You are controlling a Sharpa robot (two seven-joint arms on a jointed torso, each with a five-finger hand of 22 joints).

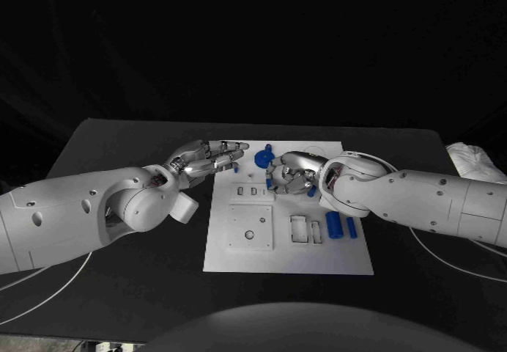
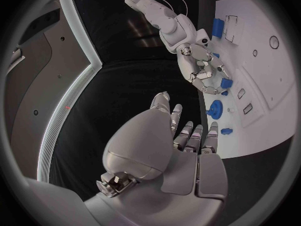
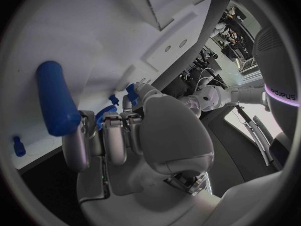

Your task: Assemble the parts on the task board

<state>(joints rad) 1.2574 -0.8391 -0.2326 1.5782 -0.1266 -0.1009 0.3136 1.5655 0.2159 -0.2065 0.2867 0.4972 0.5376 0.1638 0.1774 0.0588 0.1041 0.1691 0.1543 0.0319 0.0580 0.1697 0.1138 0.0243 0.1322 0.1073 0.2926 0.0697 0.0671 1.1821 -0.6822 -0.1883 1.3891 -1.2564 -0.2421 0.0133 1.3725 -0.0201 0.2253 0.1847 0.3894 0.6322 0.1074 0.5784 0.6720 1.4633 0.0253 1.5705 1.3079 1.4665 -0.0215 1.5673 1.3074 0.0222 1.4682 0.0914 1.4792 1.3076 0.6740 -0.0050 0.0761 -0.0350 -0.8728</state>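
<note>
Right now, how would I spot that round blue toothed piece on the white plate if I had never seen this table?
Find the white task board in the middle of the black table. Go to its far edge, between the left hand and the right hand. The blue gear lies there: it is round and toothed, unlike the two long blue cylinders lying nearer the robot.

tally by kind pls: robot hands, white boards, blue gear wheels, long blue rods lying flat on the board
robot hands: 2, the left robot hand and the right robot hand
task board: 1
blue gear: 1
long blue rods: 2, the thick rod and the thin rod
total: 6
</note>
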